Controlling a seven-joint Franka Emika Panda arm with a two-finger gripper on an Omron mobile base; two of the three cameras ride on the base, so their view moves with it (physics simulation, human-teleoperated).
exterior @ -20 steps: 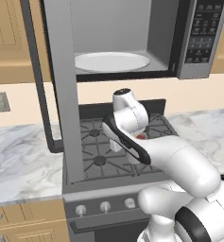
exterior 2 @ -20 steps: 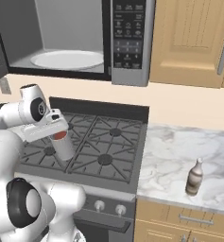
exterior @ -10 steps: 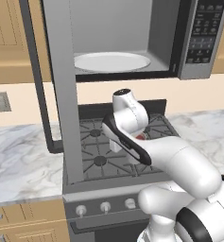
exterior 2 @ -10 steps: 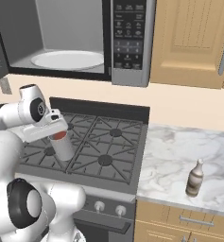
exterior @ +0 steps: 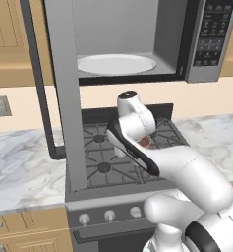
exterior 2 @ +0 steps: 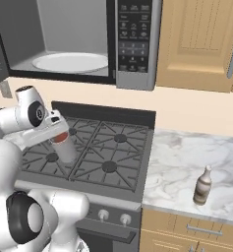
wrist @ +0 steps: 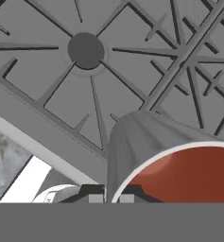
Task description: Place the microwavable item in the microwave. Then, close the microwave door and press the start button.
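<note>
My tool (exterior 2: 59,139) is clamped on the grey cup (exterior 2: 65,149), held over the stove grates (exterior 2: 105,152) below the open microwave (exterior: 132,44). Lifting it, I could clip the cavity's lower lip or the swung-out door (exterior: 59,88) and spill the red contents

Matt grey cup (wrist: 137,146), marble counter (exterior 2: 187,162), wood cabinets (exterior 2: 201,44).
</note>
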